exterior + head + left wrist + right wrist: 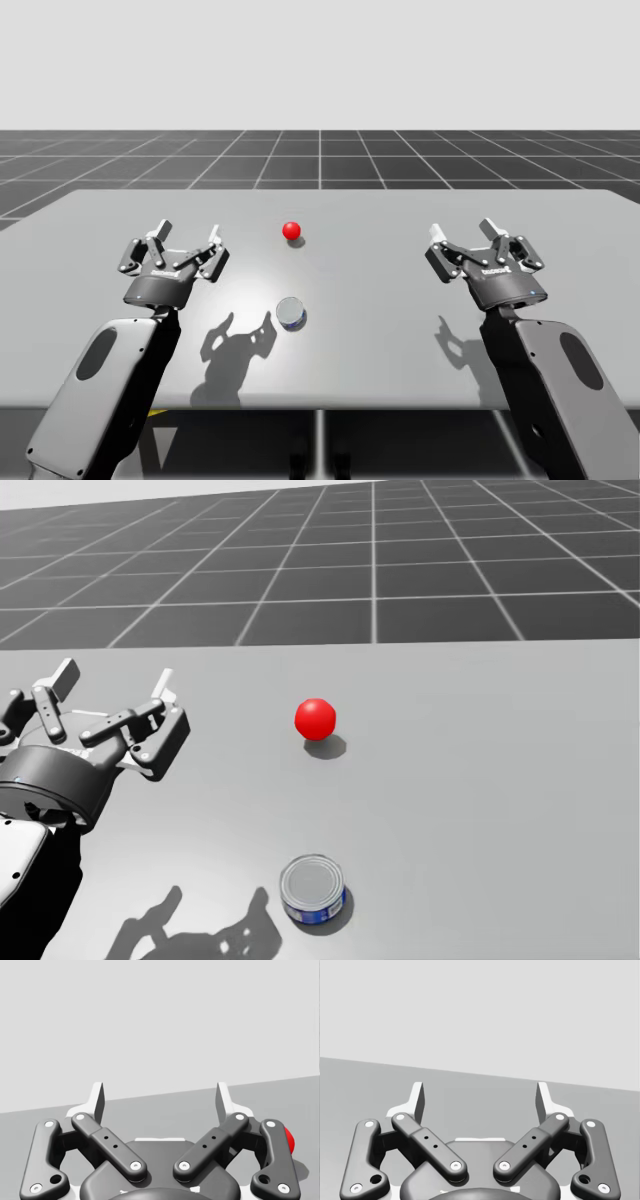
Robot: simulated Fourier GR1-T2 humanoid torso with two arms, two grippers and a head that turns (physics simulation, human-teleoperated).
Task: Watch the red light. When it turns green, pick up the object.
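Two arms, one wait. The table point(560, 300) carries the task's two things near its middle line, so either arm could reach in. Left pincer point(187, 235) and right pincer point(462, 232) hover above the table on either side, well apart from each other. Their fingers are spread wide w/ nothing btwn them, so both are released. I read that as a ready pose: held off b/c the light is red, and spread so a grab needs no extra opening step.

The can point(313, 888), silver top and blue side, stands on the table on my side of the light, apart from it. It's nearer the left pincer than the right, so that arm is prob. the one to go. The can is upright: flat lid faces straight up, axis vertical. It's squat, wider than tall, so it has no real long axis across the table & no heading. Being round, it should take a side grip from any direction.

The red light point(292, 231), a small ball, sits on the table beyond the can, btwn the pincers. It shows red, i.e. no go yet. In the left wrist view it peeks out beside that pincer's finger linkage.
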